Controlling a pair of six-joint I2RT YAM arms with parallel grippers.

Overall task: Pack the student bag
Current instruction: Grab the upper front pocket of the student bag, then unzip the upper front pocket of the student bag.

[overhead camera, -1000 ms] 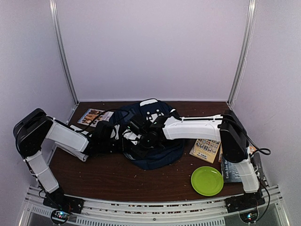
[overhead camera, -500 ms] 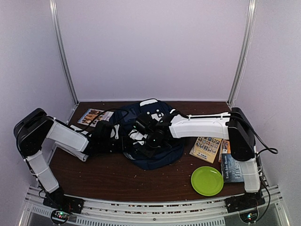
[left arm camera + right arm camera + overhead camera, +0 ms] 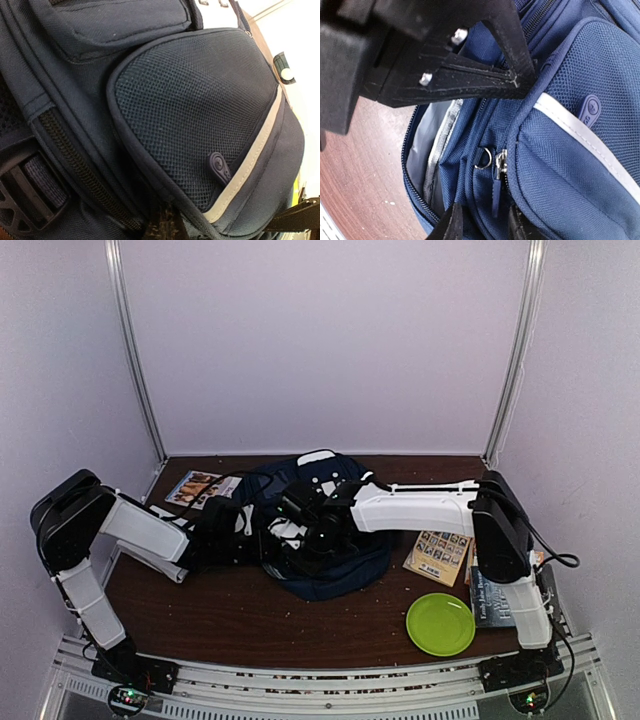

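The student bag (image 3: pixel 335 545), navy with a white stripe, lies in the middle of the table. My left gripper (image 3: pixel 262 540) is at its left side. In the left wrist view the bag (image 3: pixel 200 100) fills the frame, and one dark fingertip (image 3: pixel 162 226) is pressed into its fabric at the bottom edge. My right gripper (image 3: pixel 305 533) is on the bag from the right. Its fingertips (image 3: pixel 454 225) stand close together around a fold with a zip pull (image 3: pixel 496 192). The main zip gapes beside it, showing grey lining (image 3: pixel 427 145).
A green plate (image 3: pixel 440 624) lies at the front right. A picture book (image 3: pixel 437 555) and a dark book (image 3: pixel 495 598) lie under the right arm. A booklet (image 3: pixel 200 487) lies at the back left. The left gripper's black body (image 3: pixel 420 55) hangs over the right wrist view.
My right gripper shifted right over the bag half a second ago and has come back left. The left arm has stayed put on the bag.
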